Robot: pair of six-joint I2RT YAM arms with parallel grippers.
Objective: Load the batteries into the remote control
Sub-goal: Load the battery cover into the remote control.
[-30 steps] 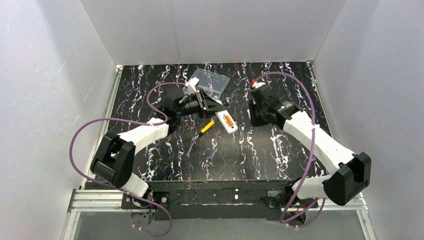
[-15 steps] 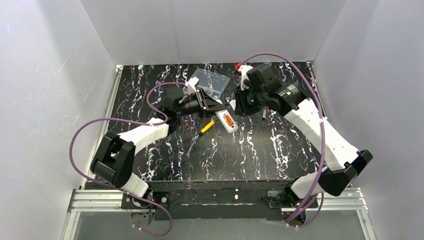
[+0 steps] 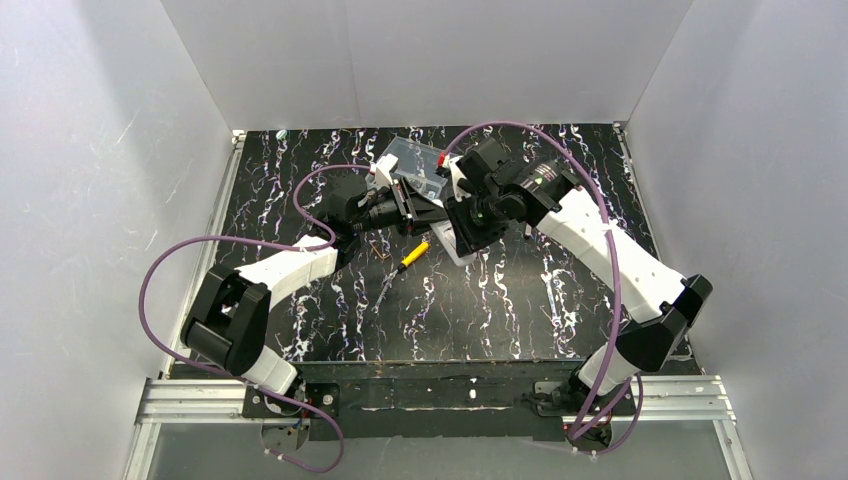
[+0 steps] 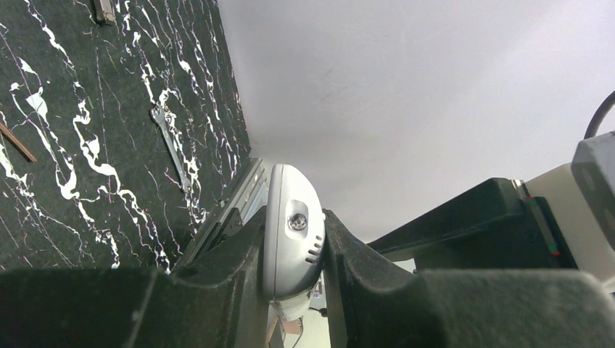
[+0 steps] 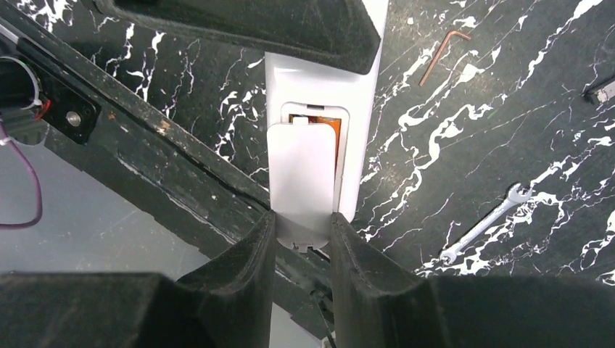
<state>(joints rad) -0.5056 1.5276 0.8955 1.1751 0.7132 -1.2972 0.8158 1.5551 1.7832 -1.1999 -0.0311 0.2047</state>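
found remote control (image 4: 292,210) clamped in left fingers (image 4: 355,254); white cover (image 5: 304,170) pinched in right fingers (image 5: 246,250), laid along its long axis — batteries (image 5: 332,127) showing orange beyond cover's upper edge.

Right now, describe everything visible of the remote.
The remote is a slim white plastic bar, raised above the table, with its back toward the right wrist camera. Its battery bay is partly open, and the orange inside looks like batteries. The left gripper clamps its rounded end, which carries a screw and small slots. A white cover, pinched in the right gripper, covers most of the bay.
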